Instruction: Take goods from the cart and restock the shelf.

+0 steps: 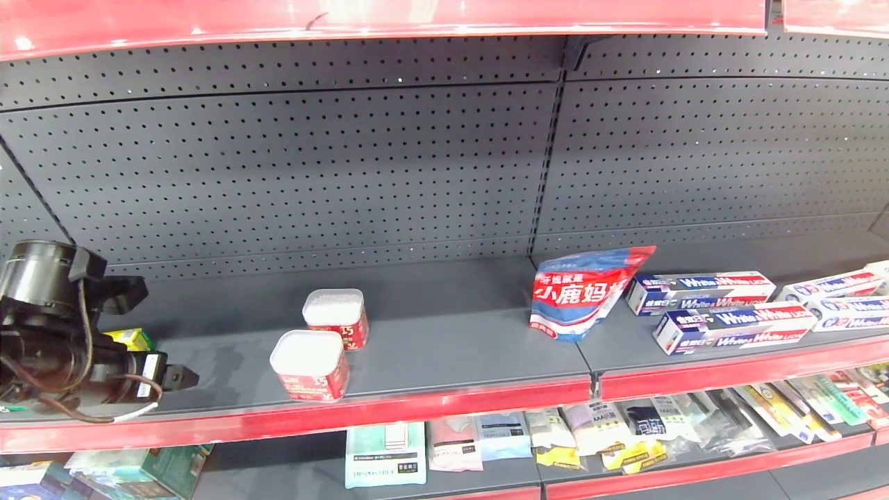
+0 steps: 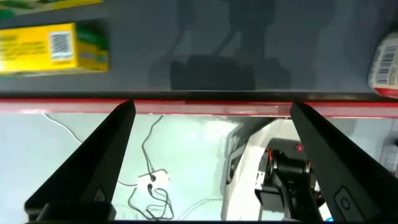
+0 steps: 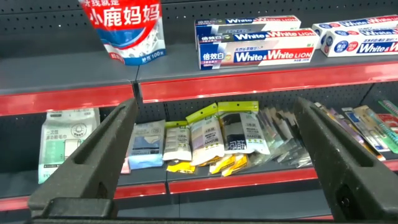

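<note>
Left tool stood apart, empty, at shelf edge near yellow box, which lay flat, apparently stocked. Right tool was likewise apart, empty, presumably ready for next pickup.

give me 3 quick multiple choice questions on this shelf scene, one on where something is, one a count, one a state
1. Where is the pouch?
A. among the packets below
B. on the shelf, just left of the toothpaste boxes
C. held in a tool

2. How many white-lidded red jars stand there?
A. one
B. two
C. four

3. How is the left tool?
A. shut on a jar
B. shut on the pouch
C. open, holding nothing

Answers:
1 B, it stands upright beside the nearest toothpaste box.
2 B, two jars show, one behind the other.
3 C, its fingers stand wide apart with nothing between them.
</note>
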Tool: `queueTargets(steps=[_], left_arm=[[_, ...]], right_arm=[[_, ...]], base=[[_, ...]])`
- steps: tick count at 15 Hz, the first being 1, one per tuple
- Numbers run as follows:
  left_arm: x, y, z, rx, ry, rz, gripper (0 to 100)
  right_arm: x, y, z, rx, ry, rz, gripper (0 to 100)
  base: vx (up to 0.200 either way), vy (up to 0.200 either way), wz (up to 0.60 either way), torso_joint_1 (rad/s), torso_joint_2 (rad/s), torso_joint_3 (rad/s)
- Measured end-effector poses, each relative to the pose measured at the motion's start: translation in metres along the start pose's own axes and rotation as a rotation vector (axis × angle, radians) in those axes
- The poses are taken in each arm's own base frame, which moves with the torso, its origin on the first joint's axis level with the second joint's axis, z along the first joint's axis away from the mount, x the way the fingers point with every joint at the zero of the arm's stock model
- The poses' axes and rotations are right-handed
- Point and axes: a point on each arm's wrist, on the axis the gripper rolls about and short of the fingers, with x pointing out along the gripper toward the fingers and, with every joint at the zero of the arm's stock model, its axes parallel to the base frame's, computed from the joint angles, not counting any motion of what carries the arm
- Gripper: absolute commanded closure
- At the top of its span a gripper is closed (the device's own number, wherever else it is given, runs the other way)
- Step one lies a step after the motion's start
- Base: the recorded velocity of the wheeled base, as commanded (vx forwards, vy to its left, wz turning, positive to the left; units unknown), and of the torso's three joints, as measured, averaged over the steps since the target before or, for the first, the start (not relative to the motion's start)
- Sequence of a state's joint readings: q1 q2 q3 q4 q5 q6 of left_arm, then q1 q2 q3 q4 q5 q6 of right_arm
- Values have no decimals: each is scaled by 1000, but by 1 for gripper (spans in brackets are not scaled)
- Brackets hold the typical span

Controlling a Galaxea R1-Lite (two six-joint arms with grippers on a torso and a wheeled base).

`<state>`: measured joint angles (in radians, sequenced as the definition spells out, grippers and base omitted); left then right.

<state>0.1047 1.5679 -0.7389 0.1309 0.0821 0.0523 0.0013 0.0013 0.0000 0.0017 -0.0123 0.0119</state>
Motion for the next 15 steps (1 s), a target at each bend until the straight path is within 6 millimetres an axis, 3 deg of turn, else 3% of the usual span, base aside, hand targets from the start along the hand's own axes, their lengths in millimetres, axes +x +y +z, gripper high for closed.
queueTargets(steps=[7,15], left_arm=[[31,-29,14,74,15,-76,0],[56,-39,22,88,4,-100,0]], right_arm=[[0,0,0,0,0,0,0],[0,0,0,0,0,0,0]], base=[[0,0,0,0,0,0],[0,0,0,0,0,0]])
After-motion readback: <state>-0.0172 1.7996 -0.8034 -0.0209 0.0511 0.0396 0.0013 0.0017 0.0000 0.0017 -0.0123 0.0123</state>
